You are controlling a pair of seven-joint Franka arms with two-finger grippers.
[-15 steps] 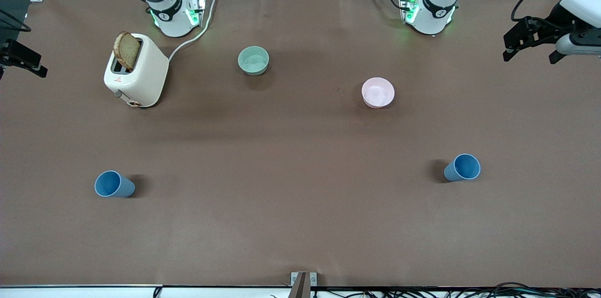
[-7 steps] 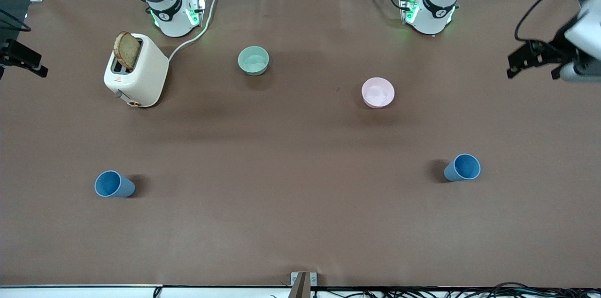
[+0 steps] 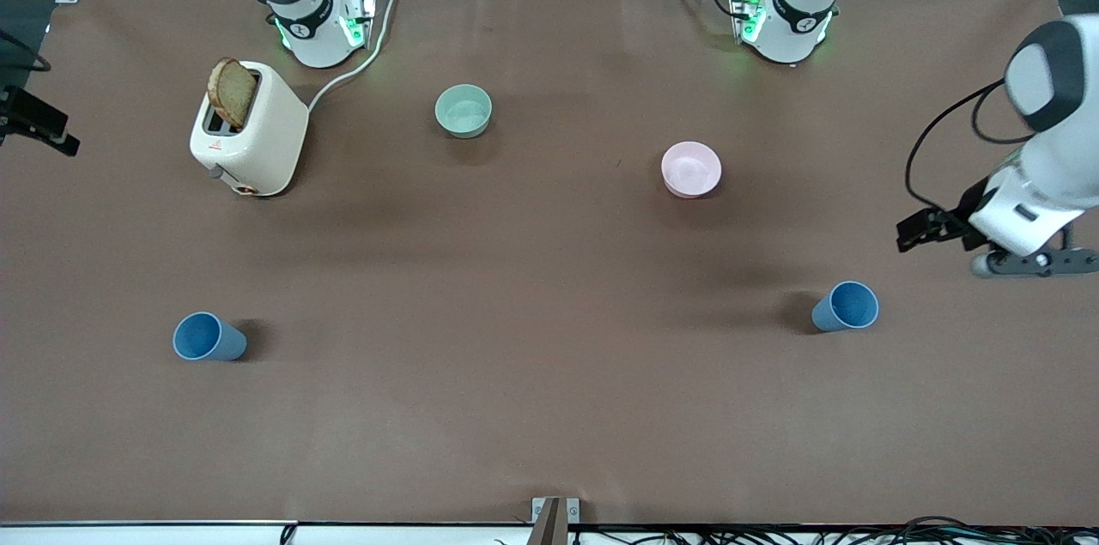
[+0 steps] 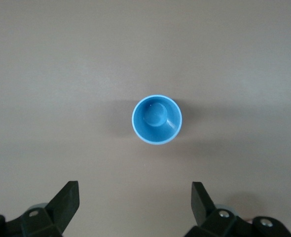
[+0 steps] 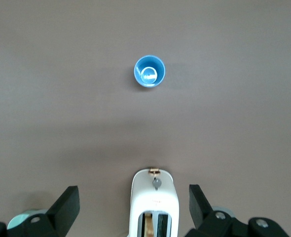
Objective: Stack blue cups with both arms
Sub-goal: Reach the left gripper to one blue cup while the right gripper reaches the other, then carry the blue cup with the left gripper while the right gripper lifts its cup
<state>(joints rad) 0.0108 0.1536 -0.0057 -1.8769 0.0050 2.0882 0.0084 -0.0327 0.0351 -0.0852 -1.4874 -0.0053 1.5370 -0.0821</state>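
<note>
Blue cup sits upright on the table, right under the left gripper, fingers wide open, empty.

Brown table: cups, bowls, toaster.

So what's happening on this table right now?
Two robot arms are about to stack two blue cups, and neither is picked up yet. The left gripper is open, up over the table above one blue cup at its end. The right gripper is open too, up above the toaster, with the other blue cup standing at that arm's end. A pale green bowl and a pink bowl sit untouched.
</note>
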